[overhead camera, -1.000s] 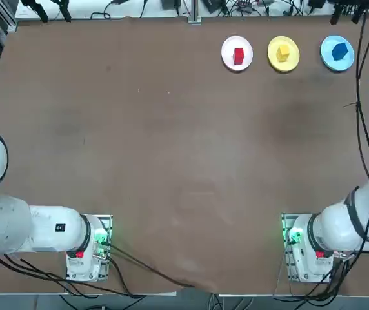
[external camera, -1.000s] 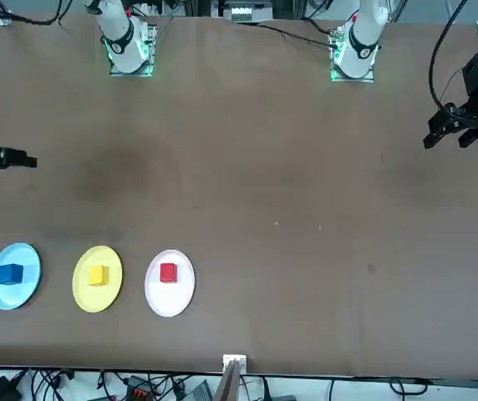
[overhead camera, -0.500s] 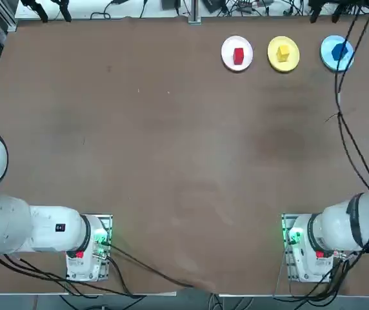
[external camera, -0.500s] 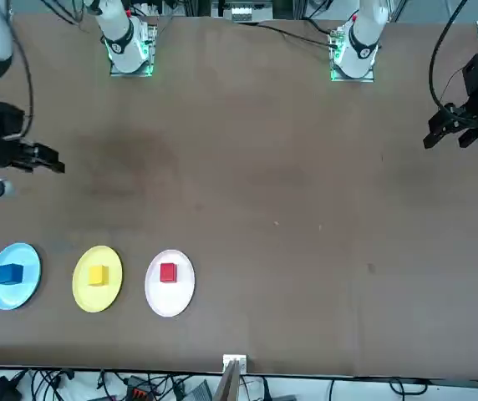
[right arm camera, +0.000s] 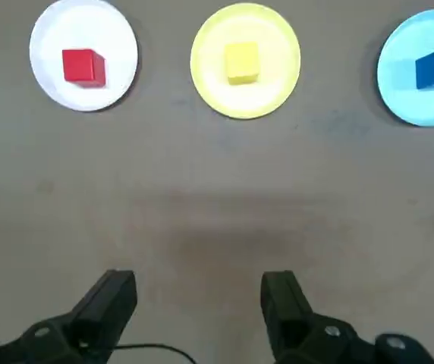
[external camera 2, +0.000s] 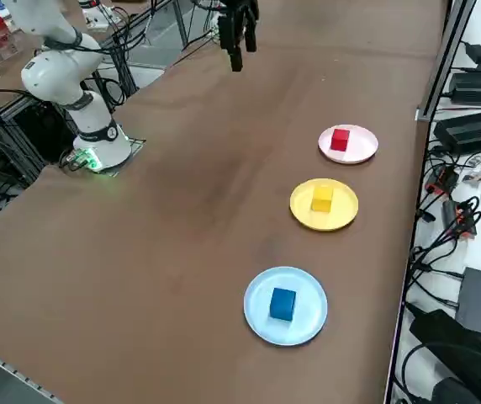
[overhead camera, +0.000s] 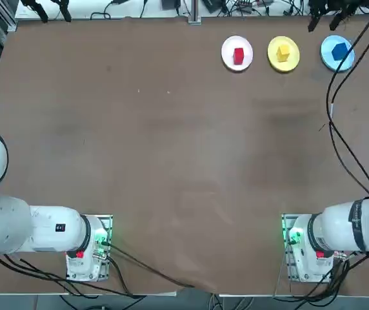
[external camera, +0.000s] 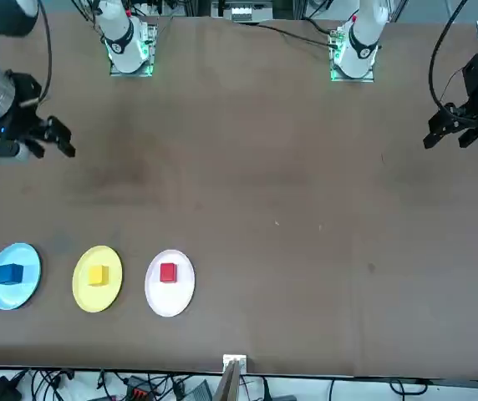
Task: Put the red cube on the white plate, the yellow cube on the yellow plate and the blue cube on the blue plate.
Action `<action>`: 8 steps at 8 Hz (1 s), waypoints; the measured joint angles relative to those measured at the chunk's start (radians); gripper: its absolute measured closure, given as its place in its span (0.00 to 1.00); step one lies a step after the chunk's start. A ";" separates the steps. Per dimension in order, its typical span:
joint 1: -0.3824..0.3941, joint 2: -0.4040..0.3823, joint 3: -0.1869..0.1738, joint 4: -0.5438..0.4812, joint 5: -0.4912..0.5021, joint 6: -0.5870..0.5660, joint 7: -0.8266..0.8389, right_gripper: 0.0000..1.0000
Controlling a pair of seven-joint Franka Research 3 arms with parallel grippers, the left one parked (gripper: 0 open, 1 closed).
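The red cube (overhead camera: 238,55) rests on the white plate (overhead camera: 227,50). Beside it the yellow cube (overhead camera: 283,52) sits on the yellow plate (overhead camera: 292,63), and the blue cube (overhead camera: 340,51) on the blue plate (overhead camera: 327,57). All three plates line the table's far right edge. My right gripper (external camera: 62,139) hangs open and empty, raised above the table, on the robot's side of the blue plate (external camera: 23,292). In the wrist view its fingers (right arm camera: 114,299) stand wide apart with the three plates beyond them, touching nothing.
Brown tabletop (overhead camera: 171,142) stretches from the plates to the two arm bases (overhead camera: 300,248). Cables and power bricks (external camera 2: 472,126) lie just past the far edge behind the plates. My right arm's cable (overhead camera: 342,148) hangs over the table's right side.
My right gripper has swung in from the table's right edge over the table, staying open. The cubes and plates have not moved.
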 joint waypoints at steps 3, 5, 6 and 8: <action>-0.032 -0.001 -0.008 0.015 0.002 -0.033 0.000 0.00; -0.046 0.000 -0.010 0.024 0.003 -0.052 0.000 0.00; -0.046 0.000 -0.010 0.032 0.003 -0.067 0.000 0.00; -0.046 0.000 -0.009 0.049 0.003 -0.098 0.000 0.00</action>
